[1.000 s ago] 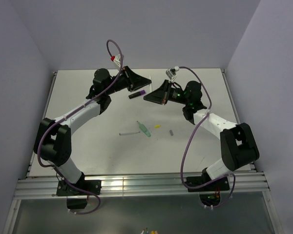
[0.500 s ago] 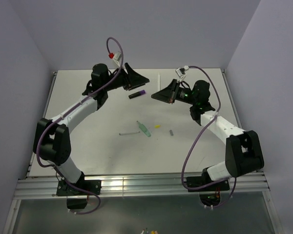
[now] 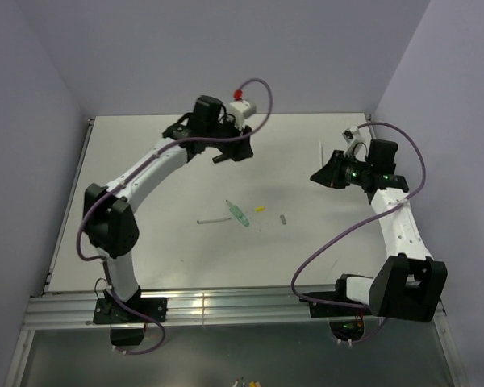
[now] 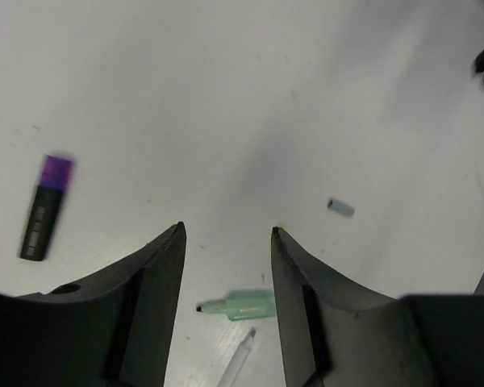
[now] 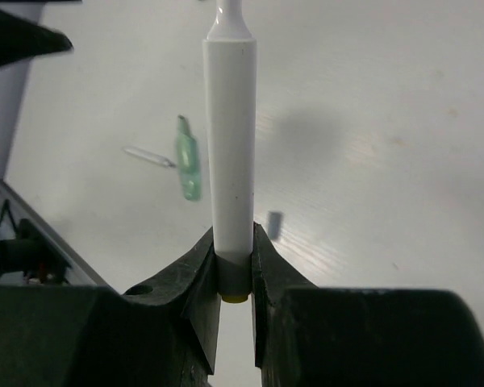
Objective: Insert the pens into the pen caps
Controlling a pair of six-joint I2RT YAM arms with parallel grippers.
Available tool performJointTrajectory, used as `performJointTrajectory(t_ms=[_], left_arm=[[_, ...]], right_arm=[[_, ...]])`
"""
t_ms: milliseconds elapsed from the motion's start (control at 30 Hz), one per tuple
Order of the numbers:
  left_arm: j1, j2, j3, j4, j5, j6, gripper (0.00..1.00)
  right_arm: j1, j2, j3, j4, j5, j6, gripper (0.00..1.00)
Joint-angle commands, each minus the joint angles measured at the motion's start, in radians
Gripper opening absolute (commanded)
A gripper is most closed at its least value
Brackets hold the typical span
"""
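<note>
My right gripper (image 5: 234, 235) is shut on the lower end of a pale white pen (image 5: 230, 137), which stands up between the jaws; in the top view the right gripper (image 3: 323, 173) hovers at the table's right with that pen (image 3: 320, 151) sticking out. My left gripper (image 4: 228, 234) is open with nothing between its fingers, above the far middle of the table (image 3: 235, 151). A black pen with a purple end (image 4: 44, 208) lies to its left. A green pen (image 3: 239, 214), a grey-white pen (image 3: 212, 219), a yellow cap (image 3: 260, 209) and a grey cap (image 3: 282, 218) lie mid-table.
White table (image 3: 145, 250) with a metal rail (image 3: 226, 306) along the near edge and purple-grey walls on three sides. Purple cables loop from both arms, the right one (image 3: 323, 258) hanging over the table's right half.
The left gripper has opened and turned, now hanging over the black pen. The right arm has drawn back to the right, carrying the white pen away from the middle.
</note>
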Motion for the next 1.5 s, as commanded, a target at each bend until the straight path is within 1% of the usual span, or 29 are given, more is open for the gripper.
performJointTrajectory(t_ms=[0, 67, 133, 200, 300, 333, 367, 433, 467, 633, 733, 867, 900, 967, 1067, 1167, 1200, 1300, 1367, 1400, 1467], left_arm=[[-0.067, 0.11, 0.087, -0.252, -0.096, 0.155, 0.51], [-0.102, 0.186, 0.159, -0.327, -0.101, 0.161, 0.51], [-0.151, 0.237, 0.232, -0.378, -0.145, 0.176, 0.52], [-0.183, 0.314, 0.288, -0.451, -0.179, 0.204, 0.51], [-0.226, 0.413, 0.413, -0.558, -0.226, 0.222, 0.52], [-0.242, 0.44, 0.482, -0.588, -0.245, 0.222, 0.51], [-0.248, 0.491, 0.514, -0.614, -0.26, 0.221, 0.51], [-0.26, 0.538, 0.593, -0.675, -0.266, 0.216, 0.52], [-0.263, 0.571, 0.607, -0.686, -0.275, 0.219, 0.53], [-0.275, 0.587, 0.562, -0.669, -0.285, 0.23, 0.53], [-0.282, 0.608, 0.572, -0.676, -0.291, 0.238, 0.53], [-0.292, 0.621, 0.562, -0.662, -0.289, 0.244, 0.5], [-0.295, 0.624, 0.556, -0.657, -0.289, 0.245, 0.47], [-0.301, 0.633, 0.55, -0.646, -0.286, 0.242, 0.43], [-0.309, 0.65, 0.547, -0.63, -0.285, 0.235, 0.41], [-0.314, 0.661, 0.536, -0.625, -0.292, 0.23, 0.36], [-0.314, 0.662, 0.529, -0.623, -0.294, 0.235, 0.31], [-0.314, 0.674, 0.463, -0.645, -0.303, 0.244, 0.21], [-0.317, 0.661, 0.415, -0.66, -0.312, 0.259, 0.19], [-0.318, 0.65, 0.362, -0.662, -0.311, 0.264, 0.18], [-0.326, 0.625, 0.322, -0.68, -0.314, 0.279, 0.18]], right_arm=[[-0.121, -0.032, 0.081, -0.317, 0.013, -0.308, 0.0], [-0.167, -0.026, 0.101, -0.357, 0.012, -0.344, 0.0], [-0.215, -0.015, 0.121, -0.409, 0.016, -0.396, 0.0], [-0.232, -0.004, 0.131, -0.433, 0.036, -0.431, 0.0], [-0.249, 0.022, 0.165, -0.482, 0.069, -0.477, 0.0], [-0.25, 0.03, 0.182, -0.509, 0.073, -0.491, 0.0], [-0.255, 0.037, 0.191, -0.521, 0.072, -0.5, 0.0], [-0.265, 0.05, 0.208, -0.543, 0.056, -0.522, 0.0], [-0.273, 0.054, 0.211, -0.545, 0.055, -0.525, 0.0], [-0.281, 0.065, 0.225, -0.552, 0.043, -0.528, 0.0], [-0.282, 0.073, 0.23, -0.555, 0.038, -0.528, 0.0], [-0.284, 0.083, 0.236, -0.555, 0.03, -0.523, 0.0], [-0.284, 0.083, 0.236, -0.555, 0.033, -0.525, 0.0], [-0.284, 0.08, 0.233, -0.554, 0.039, -0.522, 0.0], [-0.285, 0.083, 0.23, -0.555, 0.036, -0.52, 0.0], [-0.289, 0.079, 0.23, -0.555, 0.036, -0.523, 0.0], [-0.29, 0.076, 0.23, -0.554, 0.036, -0.52, 0.0], [-0.29, 0.074, 0.242, -0.555, 0.026, -0.508, 0.0], [-0.29, 0.073, 0.248, -0.557, 0.023, -0.508, 0.0], [-0.29, 0.073, 0.251, -0.558, 0.023, -0.506, 0.0], [-0.292, 0.071, 0.256, -0.56, 0.021, -0.509, 0.0]])
